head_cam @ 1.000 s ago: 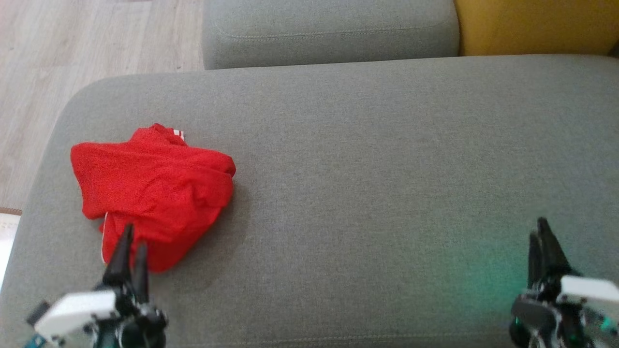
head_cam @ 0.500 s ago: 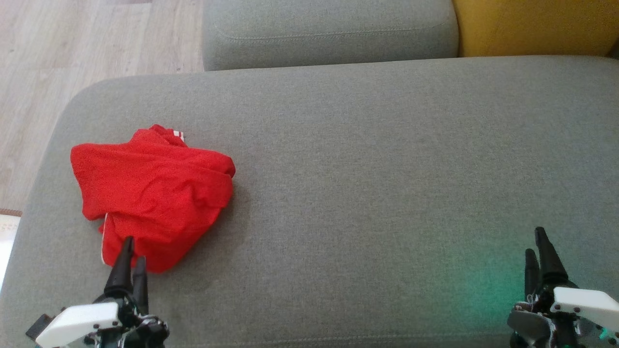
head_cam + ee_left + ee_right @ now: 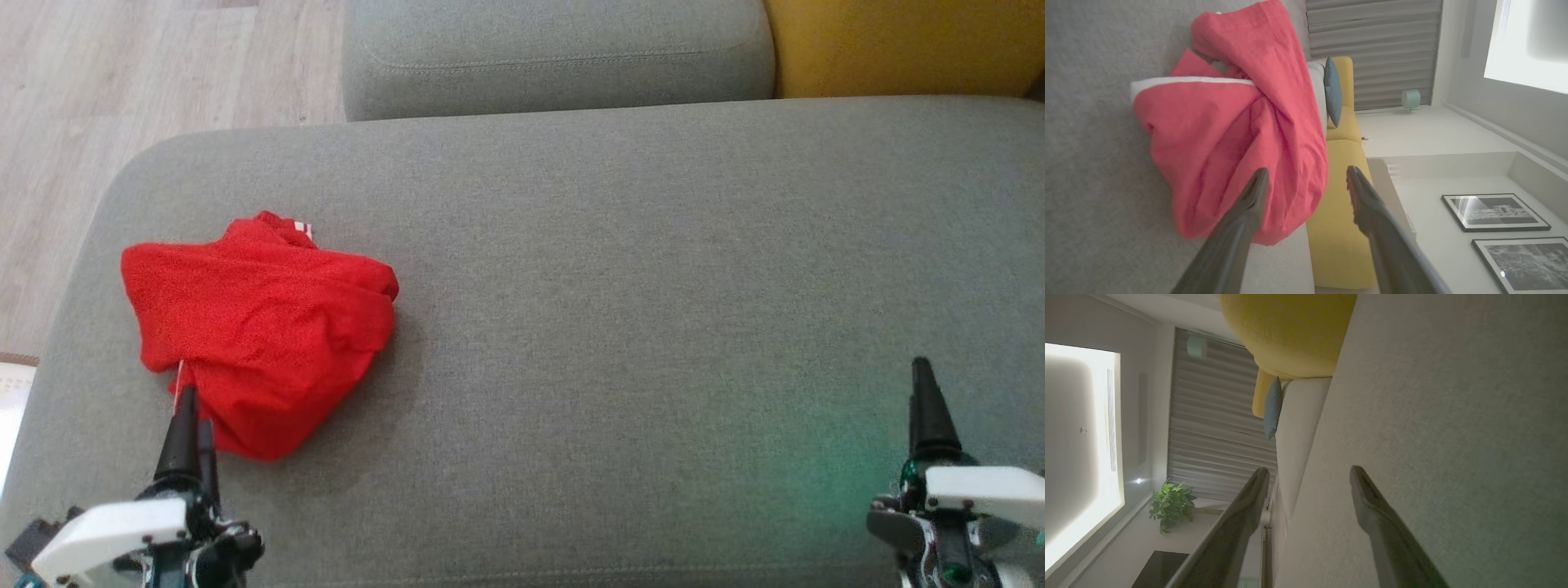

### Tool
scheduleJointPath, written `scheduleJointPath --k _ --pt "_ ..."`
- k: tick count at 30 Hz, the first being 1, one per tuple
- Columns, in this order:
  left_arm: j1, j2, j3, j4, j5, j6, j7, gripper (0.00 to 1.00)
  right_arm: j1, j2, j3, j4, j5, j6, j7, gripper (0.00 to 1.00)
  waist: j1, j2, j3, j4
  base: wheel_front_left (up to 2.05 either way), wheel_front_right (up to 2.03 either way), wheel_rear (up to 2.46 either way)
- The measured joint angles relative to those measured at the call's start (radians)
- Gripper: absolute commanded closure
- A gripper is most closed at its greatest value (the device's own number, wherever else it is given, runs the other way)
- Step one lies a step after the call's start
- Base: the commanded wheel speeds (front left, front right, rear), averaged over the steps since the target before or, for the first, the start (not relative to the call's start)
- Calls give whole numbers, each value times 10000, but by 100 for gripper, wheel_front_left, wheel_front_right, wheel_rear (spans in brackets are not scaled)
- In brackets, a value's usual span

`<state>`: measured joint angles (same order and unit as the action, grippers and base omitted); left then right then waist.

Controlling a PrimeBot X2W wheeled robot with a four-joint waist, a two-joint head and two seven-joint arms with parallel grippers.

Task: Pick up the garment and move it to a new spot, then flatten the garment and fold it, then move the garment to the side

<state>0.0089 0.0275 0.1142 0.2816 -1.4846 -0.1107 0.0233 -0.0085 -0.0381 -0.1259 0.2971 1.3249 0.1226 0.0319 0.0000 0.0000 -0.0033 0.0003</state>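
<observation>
Left claw (image 3: 1307, 171) gapes at near edge of garment (image 3: 261, 327) on wide cushion (image 3: 653, 286).

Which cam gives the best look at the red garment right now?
Head view: the whole crumpled red garment shows, outline almost complete, on the grey cushion. Left wrist view gives it close and sideways, white trim visible, its near edge partly behind one finger of the left claw. Right wrist view looks along grey cushion.
</observation>
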Motion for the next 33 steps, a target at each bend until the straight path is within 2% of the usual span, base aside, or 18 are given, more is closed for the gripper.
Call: scheduleJointPath --k 9,11,17,21,25,33 --pt "-138 0 -77 -941 1361 385 -180 0 -35 -2 -27 -614 -1484 2 -249 0 0 0 0 9 0 0 0" --pt "-159 0 -121 -1198 1695 594 -263 0 -35 -2 27 -771 -1875 2 -295 0 0 0 5 12 0 0 0" --pt "-154 4 -652 -1534 2617 846 -443 0 -35 -2 278 -1181 -3089 2 -493 0 0 0 -5 18 0 0 0" --pt "-152 12 -978 -1778 3484 861 -562 0 -35 -2 395 -1335 -3894 2 -585 0 0 0 -15 28 0 0 0" --pt "-152 19 -1386 -1983 4765 1034 -694 0 -34 -2 577 -1419 -4857 2 -702 0 0 0 -25 34 0 0 0" --pt "-151 86 -2082 -2113 6669 1289 -884 0 -32 -4 863 -1411 -6328 2 -953 0 0 0 -42 -4 0 0 0"
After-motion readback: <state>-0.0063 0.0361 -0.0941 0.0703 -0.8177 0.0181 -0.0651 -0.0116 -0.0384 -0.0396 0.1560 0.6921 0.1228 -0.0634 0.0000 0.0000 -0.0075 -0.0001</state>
